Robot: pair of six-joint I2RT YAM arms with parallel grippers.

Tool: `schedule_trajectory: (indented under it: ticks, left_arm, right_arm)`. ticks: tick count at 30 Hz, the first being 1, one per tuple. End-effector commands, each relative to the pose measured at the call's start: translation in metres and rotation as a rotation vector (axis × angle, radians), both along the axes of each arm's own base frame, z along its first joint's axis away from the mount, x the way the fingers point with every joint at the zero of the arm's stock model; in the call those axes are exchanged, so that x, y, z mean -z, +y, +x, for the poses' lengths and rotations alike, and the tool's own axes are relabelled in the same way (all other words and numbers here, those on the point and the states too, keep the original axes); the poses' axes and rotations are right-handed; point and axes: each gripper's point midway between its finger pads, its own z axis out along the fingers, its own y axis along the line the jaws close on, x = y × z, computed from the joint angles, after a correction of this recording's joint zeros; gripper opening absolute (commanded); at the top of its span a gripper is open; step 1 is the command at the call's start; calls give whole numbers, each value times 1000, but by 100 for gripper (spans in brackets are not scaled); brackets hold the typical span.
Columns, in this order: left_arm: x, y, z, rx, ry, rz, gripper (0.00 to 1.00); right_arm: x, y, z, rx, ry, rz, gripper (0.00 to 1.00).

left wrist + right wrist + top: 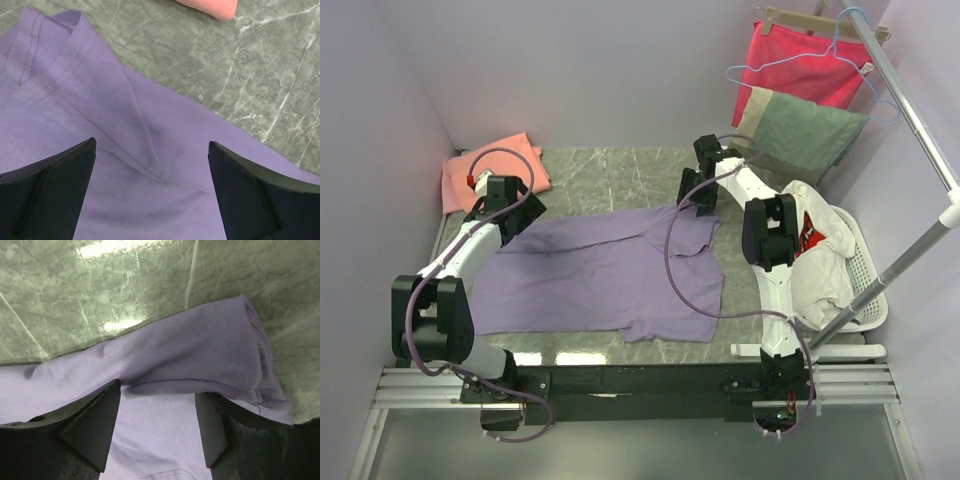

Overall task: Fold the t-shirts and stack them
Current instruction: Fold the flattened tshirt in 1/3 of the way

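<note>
A large lavender-purple t-shirt point(600, 275) lies spread flat across the marble table. A folded salmon-pink t-shirt point(490, 170) sits at the back left corner; its edge shows at the top of the left wrist view point(210, 7). My left gripper point(515, 222) is open just above the purple shirt's left upper edge point(150, 150), holding nothing. My right gripper point(702, 205) is open over the shirt's far right corner, its fingers on either side of a folded-over sleeve edge point(200, 360), not closed on it.
A white laundry basket point(865, 290) with white clothes stands at the right. A bright red cloth point(800, 65) and a grey-green towel point(800, 135) hang at the back right beside a metal rail point(910, 110) with a blue hanger.
</note>
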Motion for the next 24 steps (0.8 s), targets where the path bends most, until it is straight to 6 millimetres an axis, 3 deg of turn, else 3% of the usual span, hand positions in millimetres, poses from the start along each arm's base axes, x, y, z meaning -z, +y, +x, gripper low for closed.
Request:
schedule_trajectory:
  ticks: [1,16,19,20,21,22,24]
  left_arm:
    - [-6,3,-1,5,-7,25,99]
    - [-10,3,-3,26,-4,41,99]
    - [-12,1,-3,35,-16,34,99]
    - [-14,0,-2,41,-21,30,99]
    - [-14,0,-2,42,-23,28,99]
    - [-14,-2,-1,48,-26,22,100]
    - [-12,-3,-1,54,-24,17,99]
  right_arm:
    - [23,-18,-7,-5,79,-77,69]
    - [19,-17,-19,-26,133,-115,76]
    - [1,-5,-12,-45,63,-42,81]
    - [-6,-1,-10,-45,37,-25,94]
    - [-33,8,-7,-62,-33,24,100]
    - [-31,21,-5,-85,-88,51,100]
    - [-55,27,-2,-58,-174,52,100]
